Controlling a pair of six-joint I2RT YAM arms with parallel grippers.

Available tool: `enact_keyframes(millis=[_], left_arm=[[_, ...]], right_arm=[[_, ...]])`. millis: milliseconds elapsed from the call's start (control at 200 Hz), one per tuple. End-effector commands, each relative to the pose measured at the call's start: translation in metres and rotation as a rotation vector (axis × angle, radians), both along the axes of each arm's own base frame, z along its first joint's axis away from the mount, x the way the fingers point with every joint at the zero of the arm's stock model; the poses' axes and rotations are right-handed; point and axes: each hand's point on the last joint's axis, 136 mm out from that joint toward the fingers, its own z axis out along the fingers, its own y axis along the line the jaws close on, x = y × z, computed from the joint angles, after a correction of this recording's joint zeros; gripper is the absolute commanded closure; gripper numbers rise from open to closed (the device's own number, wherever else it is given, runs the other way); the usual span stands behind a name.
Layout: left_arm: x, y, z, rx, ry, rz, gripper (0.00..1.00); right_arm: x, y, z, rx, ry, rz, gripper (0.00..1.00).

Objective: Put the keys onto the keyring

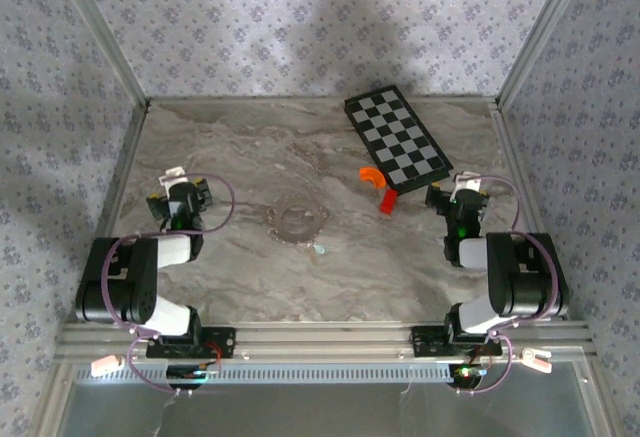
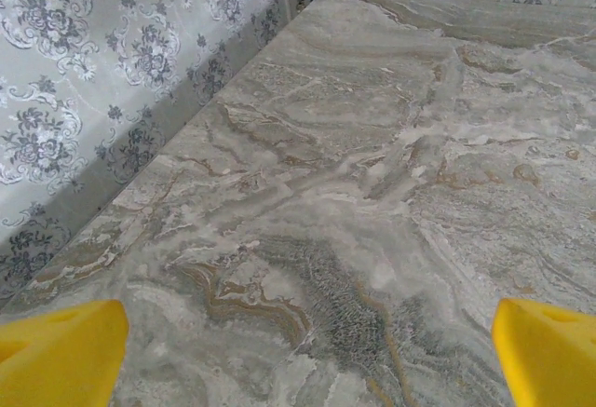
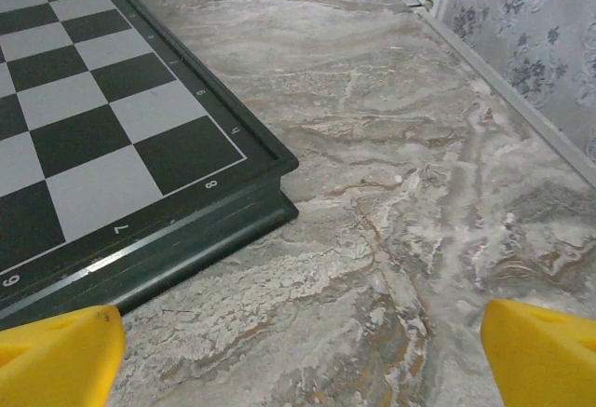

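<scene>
Both spread wide, empty: left gripper [image 2: 307, 356], right gripper [image 3: 303, 356]. Marble table [image 1: 230, 277], floral walls [image 1: 300, 17]. Overhead gives you keyring [image 1: 296, 217], keys [image 1: 321, 250] just beside; right wrist, chessboard [image 3: 93, 146] corner.

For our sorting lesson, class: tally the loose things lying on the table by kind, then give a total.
Checkered board: 1
Beaded-chain keyring: 1
Teal-green key: 1
Orange curved piece: 1
Red block: 1
Total: 5
</scene>
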Motion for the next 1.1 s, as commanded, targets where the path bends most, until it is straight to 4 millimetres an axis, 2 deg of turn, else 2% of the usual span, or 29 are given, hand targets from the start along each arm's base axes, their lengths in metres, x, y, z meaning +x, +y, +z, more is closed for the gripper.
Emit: enact_keyframes(millis=[0, 420, 590, 830, 885, 925, 985, 1035, 1094], left_arm=[[0.009, -0.001, 0.008, -0.003, -0.019, -0.008, 0.0], [0.014, -0.002, 0.004, -0.019, 0.005, -0.03, 0.0], [0.023, -0.016, 0.0, -0.022, 0.031, -0.122, 0.0], [0.024, -0.033, -0.003, -0.028, 0.014, -0.229, 0.0], [0.021, -0.032, -0.01, -0.043, -0.001, -0.237, 0.0], [0.022, -0.031, -0.007, -0.022, -0.054, -0.242, 0.0], [0.019, -0.032, -0.013, -0.041, 0.007, -0.239, 0.0], [0.022, -0.032, -0.008, -0.024, -0.04, -0.24, 0.0], [0.02, -0.032, -0.01, -0.035, -0.007, -0.237, 0.0]], right_arm=[[0.007, -0.001, 0.007, -0.013, -0.031, 0.01, 0.0], [0.008, -0.002, 0.007, -0.041, -0.03, -0.017, 0.0], [0.008, -0.002, 0.007, -0.045, -0.028, -0.021, 0.0], [0.008, -0.001, 0.007, -0.045, -0.03, -0.016, 0.0], [0.008, -0.001, 0.007, -0.045, -0.029, -0.016, 0.0], [0.008, -0.001, 0.007, -0.045, -0.03, -0.017, 0.0], [0.008, -0.002, 0.007, -0.046, -0.03, -0.019, 0.01], [0.009, -0.002, 0.008, -0.047, -0.029, -0.021, 0.0], [0.009, -0.002, 0.007, -0.048, -0.024, -0.023, 0.0]])
